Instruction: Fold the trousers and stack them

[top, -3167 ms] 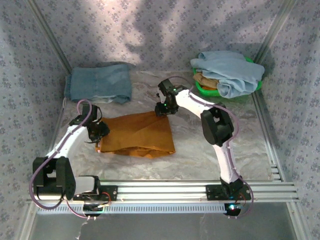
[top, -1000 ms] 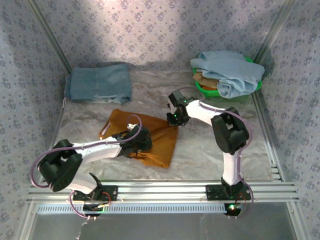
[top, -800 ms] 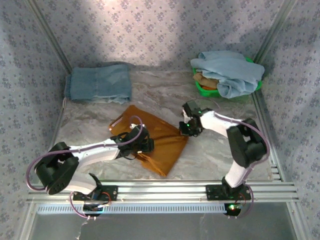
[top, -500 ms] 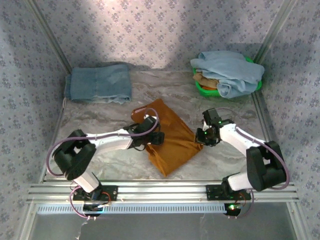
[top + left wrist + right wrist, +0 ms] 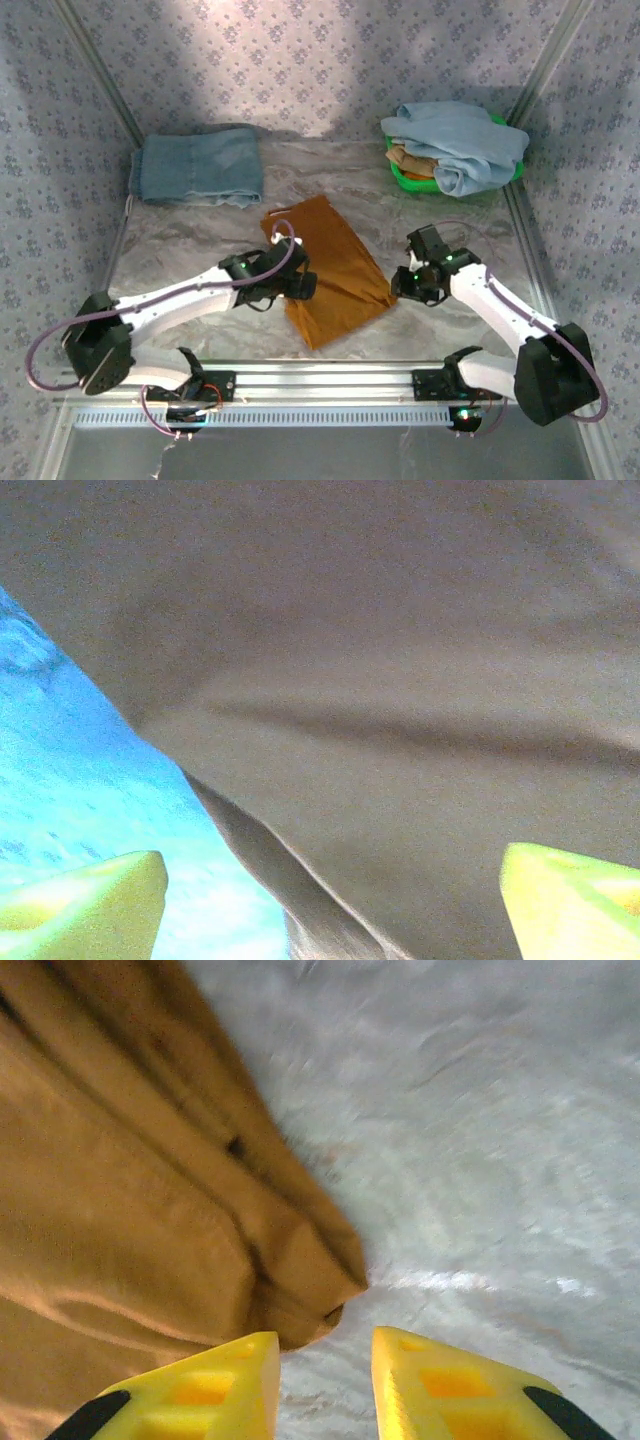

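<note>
You have the folded rust-orange trousers (image 5: 335, 265) skewed mid counter (image 5: 470, 230), with open room off every edge. Left fingers (image 5: 90, 900) are spread wide over the cloth, gripping nothing. Right fingers (image 5: 215, 1385) are slightly parted just off its corner, empty.

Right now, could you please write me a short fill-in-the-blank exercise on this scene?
1. The folded denim lies in the back ___ corner of the table.
2. The basket under the pale blue garment is ___.
3. The right gripper, at a corner of the trousers, has its jaws ___.
Missing words: left; green; open.
</note>
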Robot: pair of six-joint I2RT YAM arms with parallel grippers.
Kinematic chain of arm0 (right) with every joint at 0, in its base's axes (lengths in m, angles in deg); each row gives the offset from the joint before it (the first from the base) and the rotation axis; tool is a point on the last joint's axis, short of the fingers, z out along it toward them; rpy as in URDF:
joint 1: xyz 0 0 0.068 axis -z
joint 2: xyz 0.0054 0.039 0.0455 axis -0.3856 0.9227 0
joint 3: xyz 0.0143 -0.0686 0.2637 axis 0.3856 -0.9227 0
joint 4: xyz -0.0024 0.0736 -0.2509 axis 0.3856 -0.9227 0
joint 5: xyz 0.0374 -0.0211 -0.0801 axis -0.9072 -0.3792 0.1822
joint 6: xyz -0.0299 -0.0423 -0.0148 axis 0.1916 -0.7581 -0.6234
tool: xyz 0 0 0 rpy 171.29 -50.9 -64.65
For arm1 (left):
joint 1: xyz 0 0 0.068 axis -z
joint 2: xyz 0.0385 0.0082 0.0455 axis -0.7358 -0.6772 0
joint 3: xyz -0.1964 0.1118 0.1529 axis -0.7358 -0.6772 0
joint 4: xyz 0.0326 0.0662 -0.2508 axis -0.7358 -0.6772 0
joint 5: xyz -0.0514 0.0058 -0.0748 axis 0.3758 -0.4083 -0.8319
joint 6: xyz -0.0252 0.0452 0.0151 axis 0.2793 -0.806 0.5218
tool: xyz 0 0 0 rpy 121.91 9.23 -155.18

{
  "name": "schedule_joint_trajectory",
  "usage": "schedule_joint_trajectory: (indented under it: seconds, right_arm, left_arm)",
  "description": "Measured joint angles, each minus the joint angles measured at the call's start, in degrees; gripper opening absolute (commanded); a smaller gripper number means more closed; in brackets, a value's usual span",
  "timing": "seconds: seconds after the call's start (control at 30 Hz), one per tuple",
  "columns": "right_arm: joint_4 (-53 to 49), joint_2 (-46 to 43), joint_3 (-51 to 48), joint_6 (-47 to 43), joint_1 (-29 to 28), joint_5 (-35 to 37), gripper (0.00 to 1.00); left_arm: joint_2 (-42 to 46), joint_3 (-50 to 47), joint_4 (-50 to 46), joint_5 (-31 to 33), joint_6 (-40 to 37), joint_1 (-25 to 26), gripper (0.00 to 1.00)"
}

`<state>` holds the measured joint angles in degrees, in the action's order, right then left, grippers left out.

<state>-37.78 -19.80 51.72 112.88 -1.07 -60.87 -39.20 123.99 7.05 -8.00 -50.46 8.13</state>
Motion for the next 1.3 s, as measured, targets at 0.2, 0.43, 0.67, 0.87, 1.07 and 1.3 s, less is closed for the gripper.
schedule_joint_trajectory:
  seconds: [0.2, 0.43, 0.67, 0.87, 1.07, 1.3]
  right_arm:
    - [0.3, 6.0, 0.5, -0.3, -8.0, 3.1, 0.31]
    - [0.4, 10.8, 0.9, -0.5, -8.9, 8.0, 0.09]
    - [0.2, 10.9, 2.4, -1.0, -9.1, 11.0, 0.0]
    - [-0.6, 10.9, 2.9, -0.4, -8.7, 13.9, 0.0]
    - [-1.8, 10.8, 4.8, -0.2, -8.6, 15.7, 0.0]
    - [-2.3, 10.1, 6.1, -0.1, -8.3, 18.9, 0.05]
  left_arm:
    - [-2.5, -3.9, 0.9, -3.9, 8.7, 10.8, 0.81]
    - [-12.7, -4.0, 7.0, -6.1, 14.0, 16.3, 0.59]
    - [-14.4, -3.1, 8.7, -5.6, 16.1, 16.9, 0.13]
    - [-12.4, -3.3, 8.6, -4.7, 16.1, 16.9, 0.0]
    - [-5.3, -5.9, 8.3, -2.0, 17.3, 16.9, 0.0]
    - [-1.9, -10.2, 9.3, -1.8, 18.7, 16.9, 0.0]
